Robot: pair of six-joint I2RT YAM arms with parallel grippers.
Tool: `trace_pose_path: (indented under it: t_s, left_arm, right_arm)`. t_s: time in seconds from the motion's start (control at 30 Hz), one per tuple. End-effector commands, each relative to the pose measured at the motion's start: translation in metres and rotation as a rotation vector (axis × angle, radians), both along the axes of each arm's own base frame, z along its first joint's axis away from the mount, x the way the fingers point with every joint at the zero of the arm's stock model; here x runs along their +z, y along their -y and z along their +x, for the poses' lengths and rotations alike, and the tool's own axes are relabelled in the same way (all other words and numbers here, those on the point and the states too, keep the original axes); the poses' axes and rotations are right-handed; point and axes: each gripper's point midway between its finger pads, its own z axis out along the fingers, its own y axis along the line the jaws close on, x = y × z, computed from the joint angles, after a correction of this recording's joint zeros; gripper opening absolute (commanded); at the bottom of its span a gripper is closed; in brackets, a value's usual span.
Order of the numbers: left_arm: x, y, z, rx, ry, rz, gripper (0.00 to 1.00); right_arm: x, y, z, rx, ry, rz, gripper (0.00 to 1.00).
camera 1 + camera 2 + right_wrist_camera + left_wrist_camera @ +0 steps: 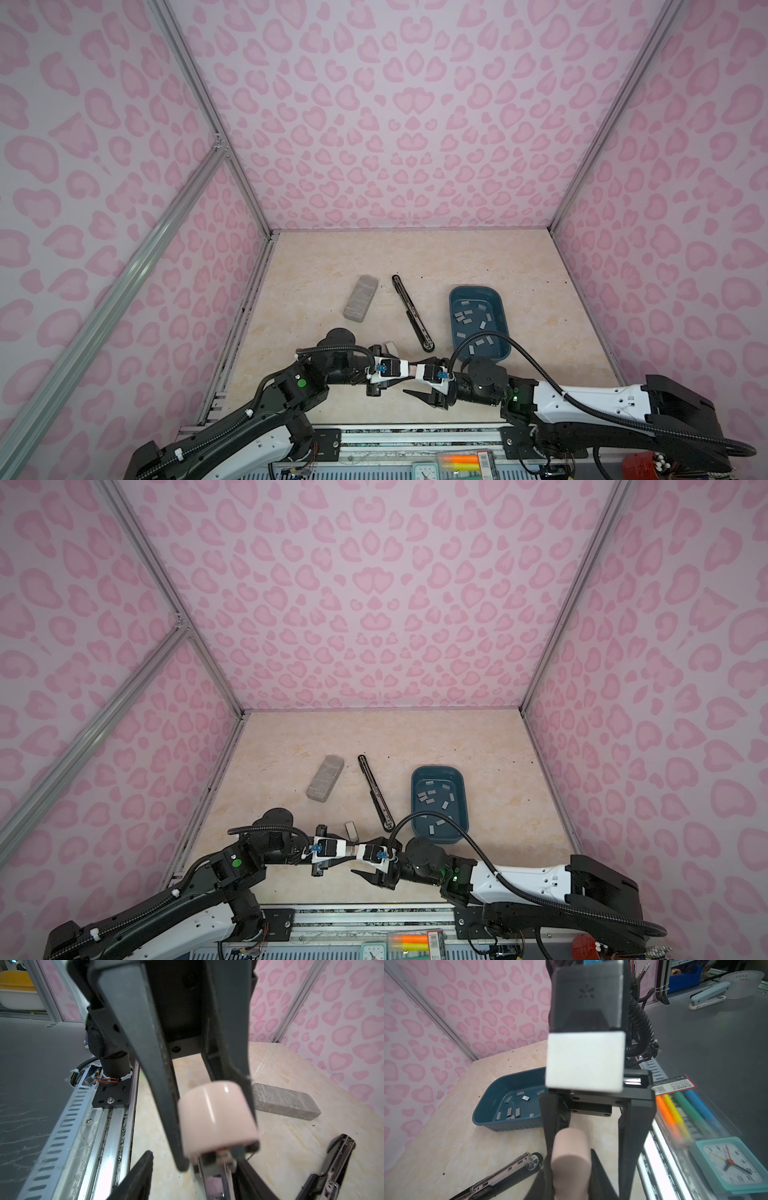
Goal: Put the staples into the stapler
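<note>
Staples (483, 324) lie loose in the blue tray (473, 288) just past my right pincer (365, 855), kept together, I think. Stapler (411, 311) lies opened flat near it, ready for filling. Right pincer is spread; left pincer (572, 1176) pinches a pink roll (216, 1118).

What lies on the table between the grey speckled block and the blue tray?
The black stapler, opened flat and lying diagonally; both top views show it.
</note>
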Motion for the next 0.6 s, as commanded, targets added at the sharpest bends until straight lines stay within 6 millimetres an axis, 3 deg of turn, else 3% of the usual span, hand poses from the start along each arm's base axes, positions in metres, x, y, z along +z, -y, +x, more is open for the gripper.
trace_pose_path:
  t_s: [0.0, 0.3, 0.57]
  left_arm:
    - [0.011, 0.002, -0.001, -0.018, 0.026, -0.029, 0.03]
    - [0.011, 0.002, -0.003, -0.028, 0.021, -0.028, 0.03]
    - [0.011, 0.003, -0.006, -0.046, 0.018, -0.028, 0.03]
  right_arm:
    - [0.0, -0.003, -0.002, 0.018, 0.016, -0.002, 0.51]
    - [0.003, -0.007, -0.002, 0.024, 0.011, 0.03, 0.43]
    - [0.011, -0.008, -0.002, 0.022, 0.004, 0.083, 0.45]
